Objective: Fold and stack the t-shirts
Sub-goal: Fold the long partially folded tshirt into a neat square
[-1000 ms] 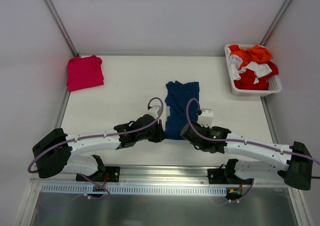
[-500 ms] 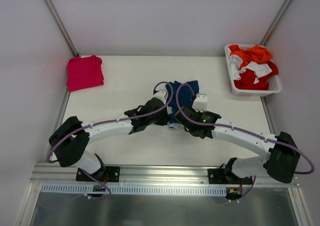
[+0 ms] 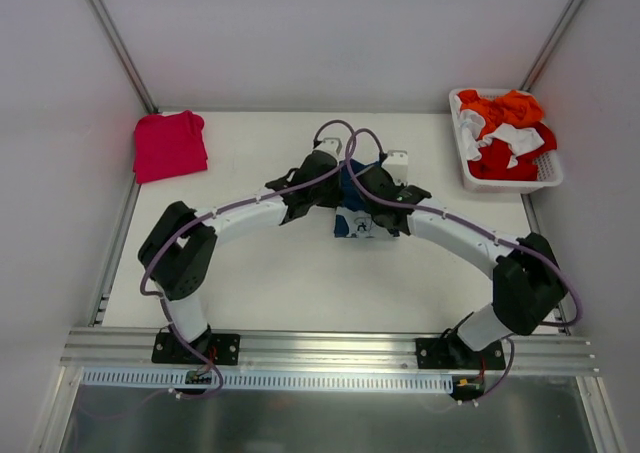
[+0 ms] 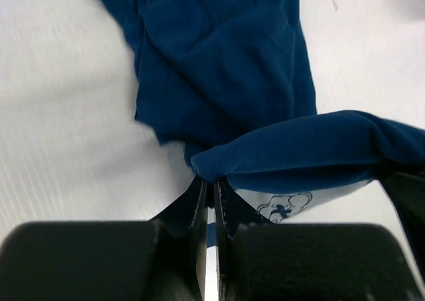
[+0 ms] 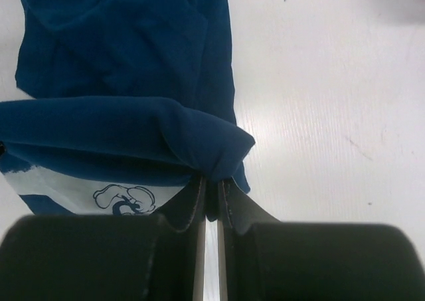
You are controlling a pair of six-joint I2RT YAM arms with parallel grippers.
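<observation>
Moved since a second ago: both of my arms have swung away from the near edge toward the middle of the table, and the near edge of the navy shirt (image 3: 345,223) has come along with them, so less of the cloth shows flat.
Navy shirt: it lies at the table's middle, between my two wrists. One edge is lifted and doubled back over the part still lying on the surface (image 4: 219,68).
Lifted edge: it stretches as a rounded roll from one jaw pair to the other. Under it shows a white patch with a small line drawing (image 5: 123,198).
Left gripper (image 4: 207,181): clenched on the left corner of that lifted edge, with cloth bunched at the fingertips.
Right gripper (image 5: 210,181): clenched on the right corner in the same way, jaws nearly together with cloth pinched between them.
Pink shirt (image 3: 170,145): folded at the far left corner of the table, well apart from the navy one.
Basket (image 3: 510,185): white, at the far right corner, holding a heap of orange, white and red clothes (image 3: 505,133).
Table (image 3: 260,263): white, with the navy shirt resting on it.
</observation>
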